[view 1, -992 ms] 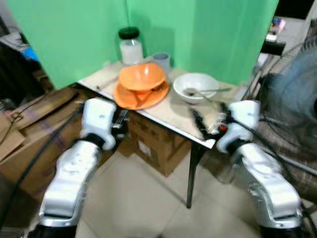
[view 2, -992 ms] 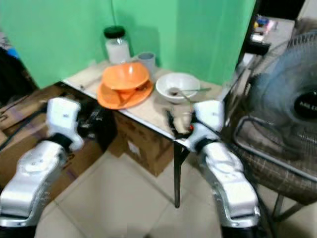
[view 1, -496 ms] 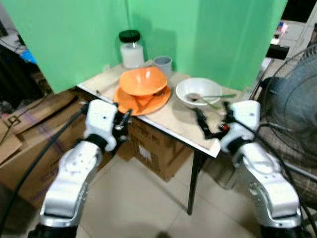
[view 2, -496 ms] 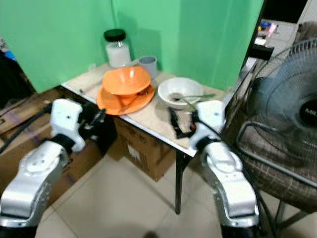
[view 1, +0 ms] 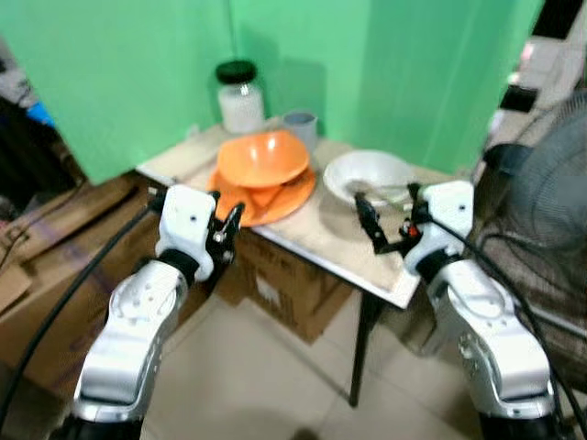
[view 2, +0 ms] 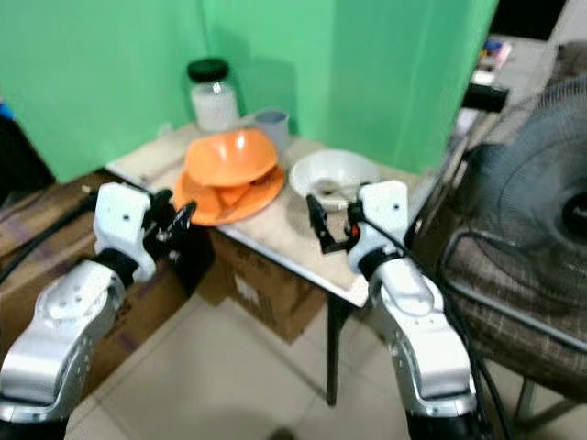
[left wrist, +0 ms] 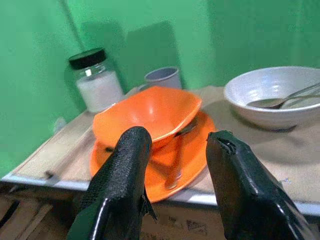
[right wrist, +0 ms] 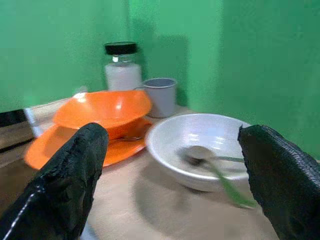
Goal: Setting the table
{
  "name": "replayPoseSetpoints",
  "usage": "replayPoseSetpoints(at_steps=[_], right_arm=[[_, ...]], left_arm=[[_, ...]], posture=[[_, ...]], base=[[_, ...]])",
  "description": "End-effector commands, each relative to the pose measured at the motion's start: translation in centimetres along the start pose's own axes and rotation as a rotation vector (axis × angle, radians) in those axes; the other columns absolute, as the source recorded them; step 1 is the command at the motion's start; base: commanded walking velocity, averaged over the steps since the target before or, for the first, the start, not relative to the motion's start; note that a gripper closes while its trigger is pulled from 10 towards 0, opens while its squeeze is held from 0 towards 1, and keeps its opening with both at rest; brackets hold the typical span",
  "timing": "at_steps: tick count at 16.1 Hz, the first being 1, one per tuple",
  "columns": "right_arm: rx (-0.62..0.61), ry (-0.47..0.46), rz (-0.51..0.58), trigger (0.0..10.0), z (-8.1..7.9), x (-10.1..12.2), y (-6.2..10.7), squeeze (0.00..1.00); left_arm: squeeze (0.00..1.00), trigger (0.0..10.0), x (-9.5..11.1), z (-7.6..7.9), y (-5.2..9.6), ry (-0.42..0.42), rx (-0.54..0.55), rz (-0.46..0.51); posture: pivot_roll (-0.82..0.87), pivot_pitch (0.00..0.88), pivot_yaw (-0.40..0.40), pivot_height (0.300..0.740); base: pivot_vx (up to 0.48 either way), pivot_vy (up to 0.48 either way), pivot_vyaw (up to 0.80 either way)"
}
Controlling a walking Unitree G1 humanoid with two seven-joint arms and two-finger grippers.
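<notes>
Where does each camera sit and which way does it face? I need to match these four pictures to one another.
Left eye view: on the head, looking forward and down at the table; both silver arms show, with the left gripper and right gripper.
Right eye view: the head's other eye, same scene.
Left wrist view: along open black fingers toward the orange bowl on its orange plate.
Right wrist view: along open fingers toward the white bowl.
Shared: both wrist views show the jar and cup.

Head views look down, somewhat blurred; only the left wrist view faces the orange bowl point(left wrist: 150, 114) closely.
</notes>
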State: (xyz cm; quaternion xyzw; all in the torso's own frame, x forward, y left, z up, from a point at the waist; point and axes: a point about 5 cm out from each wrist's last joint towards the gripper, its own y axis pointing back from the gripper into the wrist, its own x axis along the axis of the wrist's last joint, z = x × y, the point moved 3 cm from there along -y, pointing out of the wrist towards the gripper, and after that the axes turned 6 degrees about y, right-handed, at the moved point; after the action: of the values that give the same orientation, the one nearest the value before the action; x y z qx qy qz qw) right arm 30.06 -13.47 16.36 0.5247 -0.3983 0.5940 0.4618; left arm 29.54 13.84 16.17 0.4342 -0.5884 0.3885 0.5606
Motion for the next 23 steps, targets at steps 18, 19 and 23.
replayPoseSetpoints(at_steps=[18, 19, 23], right_arm=[[0.039, 0.072, -0.171, 10.0, 1.4, 0.4, -3.3, 0.0], [0.074, 0.083, -0.21, 10.0, 1.4, 0.3, -4.0, 0.21], [0.194, 0.249, -0.3, 10.0, 2.0, 0.7, -7.9, 1.0]], left_arm=[[0.0, 10.0, -1.9, 2.2, 0.8, -0.086, -0.262, -0.126], [0.0, 10.0, -2.3, 2.3, 1.0, -0.095, -0.293, -0.153], [0.0, 10.0, -3.9, 2.3, 2.2, -0.119, -0.385, -0.243]], posture=[[0.04, 0.0, 0.079, 0.74], [0.04, 0.0, 0.079, 0.74], [0.03, 0.0, 0.07, 0.74]], base=[[0.173, 0.0, 0.0], [0.0, 0.0, 0.0], [0.0, 0.0, 0.0]])
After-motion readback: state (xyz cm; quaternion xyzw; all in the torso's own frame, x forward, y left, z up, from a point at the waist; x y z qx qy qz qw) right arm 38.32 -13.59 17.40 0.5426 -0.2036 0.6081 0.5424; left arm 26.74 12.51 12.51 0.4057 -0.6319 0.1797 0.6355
